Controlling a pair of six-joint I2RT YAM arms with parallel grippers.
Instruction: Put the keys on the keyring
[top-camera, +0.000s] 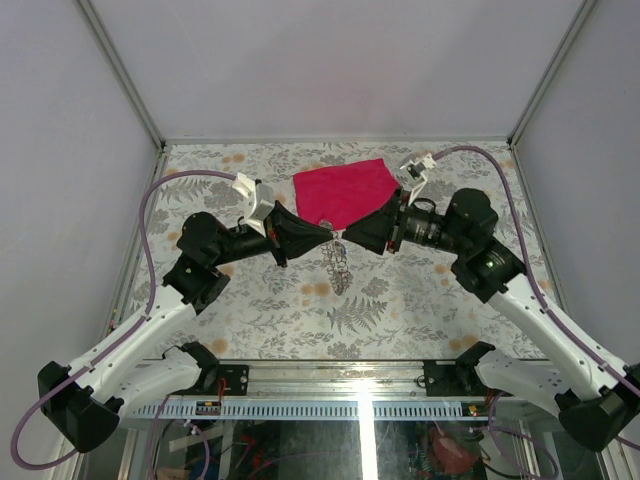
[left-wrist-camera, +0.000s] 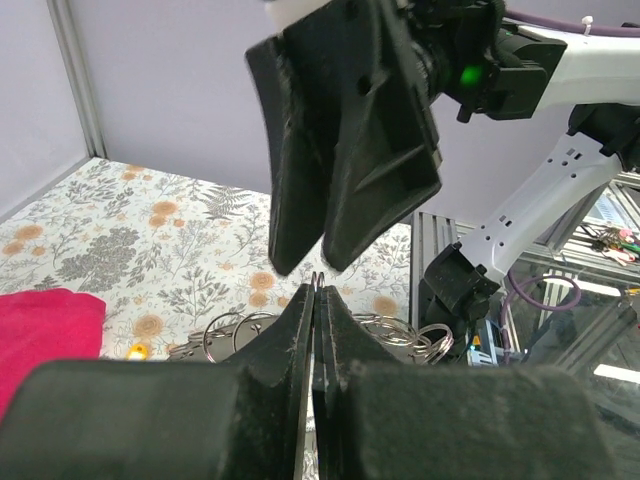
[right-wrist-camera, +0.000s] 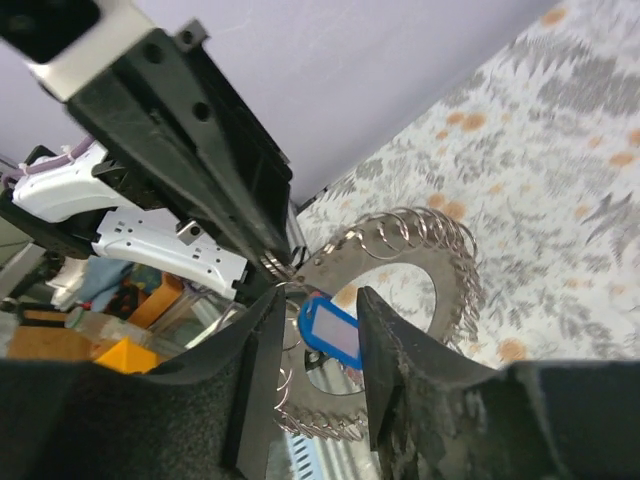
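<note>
Right now the left gripper (right-wrist-camera: 277, 262) has its fingers pressed together on the rim of the keyring (right-wrist-camera: 385, 262), which hangs in the air between the two arms, above the flowered table (top-camera: 420, 300). A pink cloth (top-camera: 345, 190) lies on the table beyond the keyring. The right gripper (right-wrist-camera: 320, 300) faces the keyring from the side opposite the left one. Its fingers are a narrow gap apart, with a blue tag (right-wrist-camera: 330, 332) showing in that gap; whether they pinch the tag, pinch the ring's wire, or touch neither cannot be told. Many small wire loops (right-wrist-camera: 425, 230) are strung along the keyring's far arc. The step in hand looks like threading at the rim just beside the left pinch. To do it well, I judge the left hold should be firm and steady so the keyring does not swivel about that pinch, and the right should work close beside it, where the keyring is best braced. The coil's split end is not visible, so slow, small moves along the keyring's own plane seem wise. Twisting out of that plane risks the thin rim slipping from the left pads (left-wrist-camera: 285, 330).
</note>
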